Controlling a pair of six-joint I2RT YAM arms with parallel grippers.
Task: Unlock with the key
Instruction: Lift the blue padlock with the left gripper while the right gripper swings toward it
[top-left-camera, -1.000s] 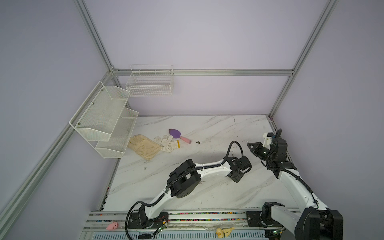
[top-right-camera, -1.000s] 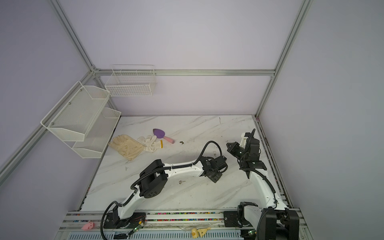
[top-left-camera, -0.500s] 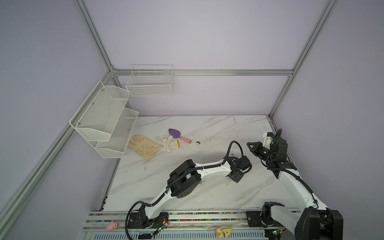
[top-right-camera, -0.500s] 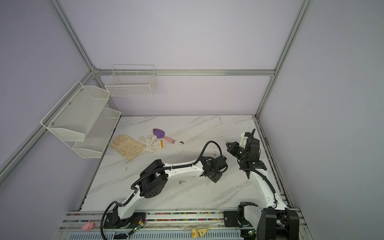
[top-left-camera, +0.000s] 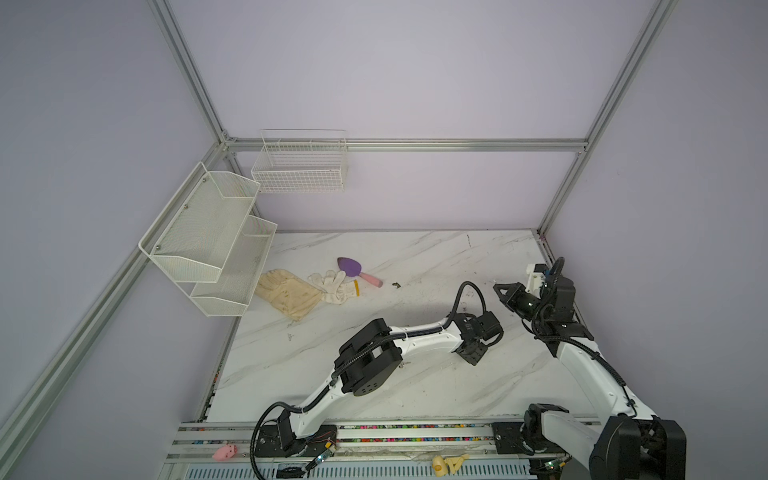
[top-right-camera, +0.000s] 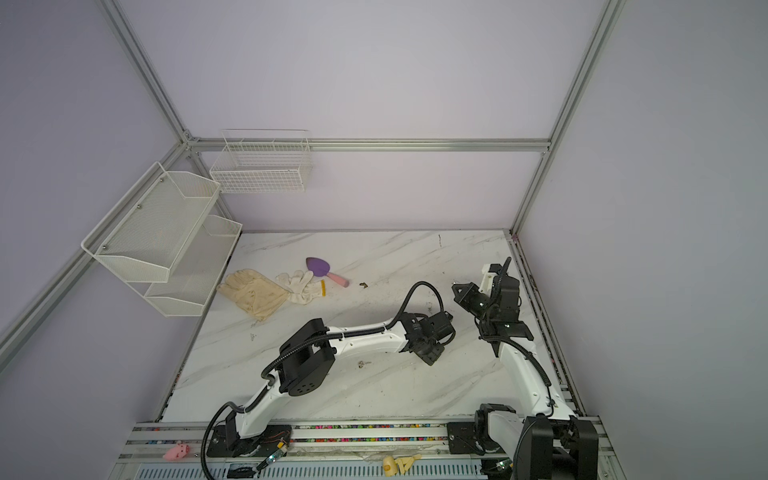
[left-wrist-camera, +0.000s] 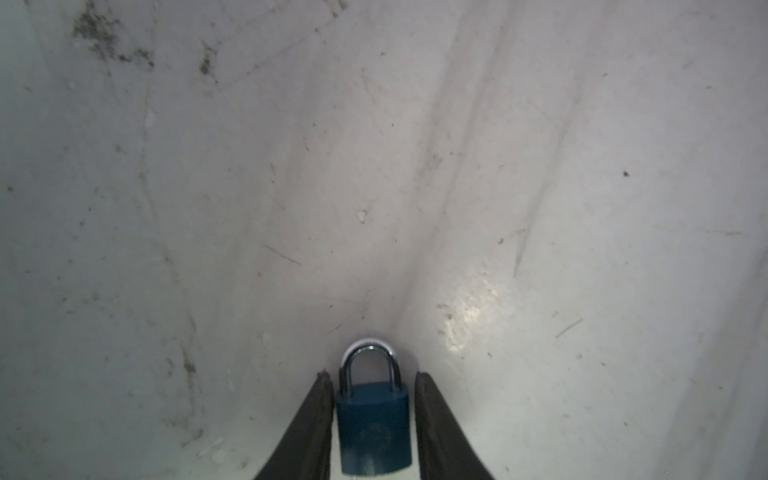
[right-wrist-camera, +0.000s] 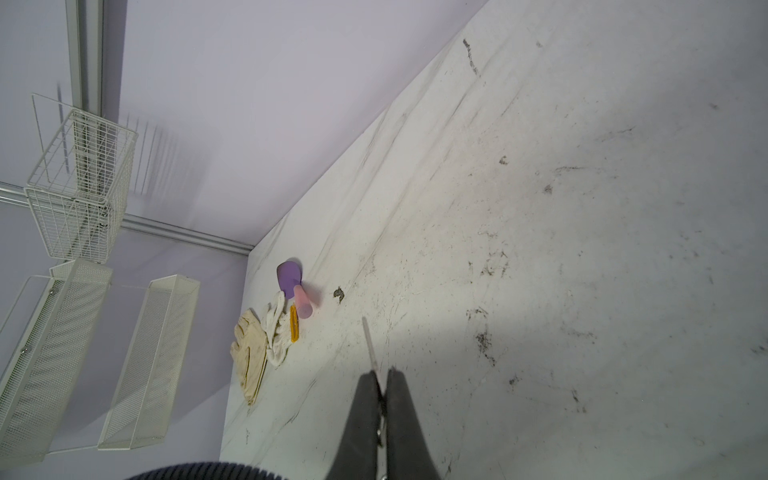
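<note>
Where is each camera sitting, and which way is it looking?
Top views: high behind the robot, looking down on the marble table; left arm and right arm show.
Left wrist: rides that arm, faces the table; fingers grip a blue padlock.
Right wrist: rides that arm, looks across the table at the shelves; fingers pinch the key.
Shared: right wrist and both top views show the purple scoop and gloves.

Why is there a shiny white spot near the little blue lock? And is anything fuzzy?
Left wrist view: that spot is light glaring off the white marble tabletop beside the small blue padlock; the left gripper's fingers, near the lens, look fuzzy. Right wrist view: the right gripper's fingers are soft too, and the thin silver key looks faint against the table.
</note>
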